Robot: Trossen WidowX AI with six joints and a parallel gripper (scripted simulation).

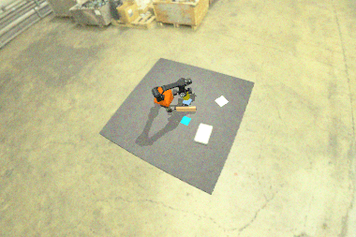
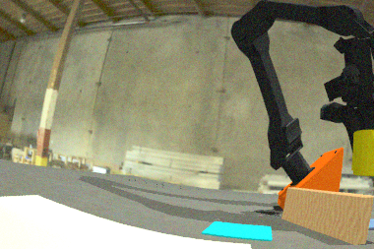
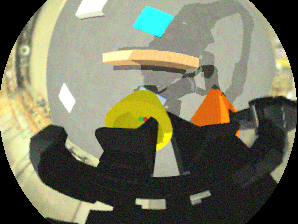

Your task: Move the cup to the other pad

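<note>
The yellow cup (image 1: 186, 96) (image 2: 364, 154) (image 3: 142, 100) is held in the air above the blue pad (image 1: 186, 103) (image 3: 159, 97), upright as far as I can tell. My gripper (image 3: 161, 114) is shut on the cup's wall. A green marble (image 3: 140, 119) and a red marble (image 3: 145, 119) show inside the cup in the wrist view; fingers hide part of its inside. The cyan pad (image 1: 185, 120) (image 2: 238, 230) (image 3: 153, 21) lies bare on the far side of the wooden block.
The long wooden block (image 1: 185, 109) (image 2: 327, 214) (image 3: 150, 59) stands between the two pads like a low wall. A white slab (image 1: 203, 134) (image 3: 91, 8) lies beyond the cyan pad, and a white square (image 1: 221, 100) (image 3: 67, 97) lies off to one side. The orange base (image 1: 164, 97) (image 2: 322, 176) is nearby.
</note>
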